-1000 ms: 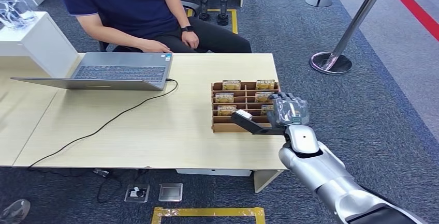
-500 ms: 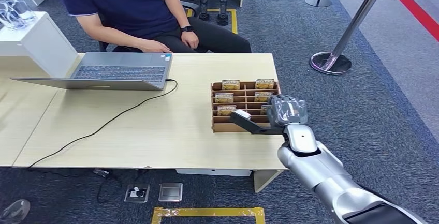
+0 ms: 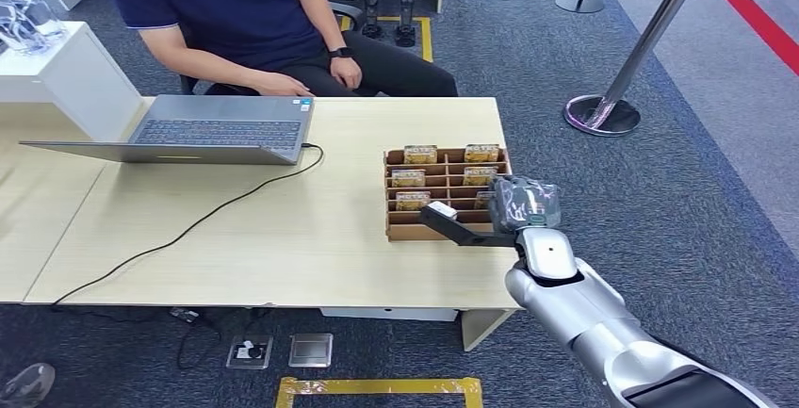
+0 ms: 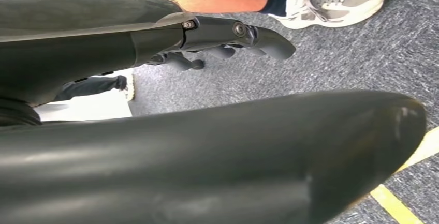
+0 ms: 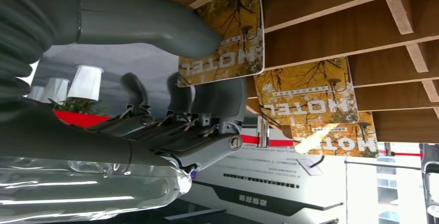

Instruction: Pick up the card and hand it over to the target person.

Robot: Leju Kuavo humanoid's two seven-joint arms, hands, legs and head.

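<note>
Yellow card [image 5: 222,53] stands in the near right slot of the rack [image 3: 396,229] on the bench [image 3: 283,238]. The right wrist view shows the right hand [image 5: 171,105] with thumb and fingers either side of it; whether they clamp it I cannot tell. From the head view the hand [image 3: 513,205] hides that card.

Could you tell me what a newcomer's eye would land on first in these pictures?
First, the silver right hand at the wooden card rack near the table's right end, its thumb and fingers closing around a yellow HOTEL card in the rack's nearest row. Next, the seated person across the table, behind an open laptop whose black cable trails over the tabletop.
</note>
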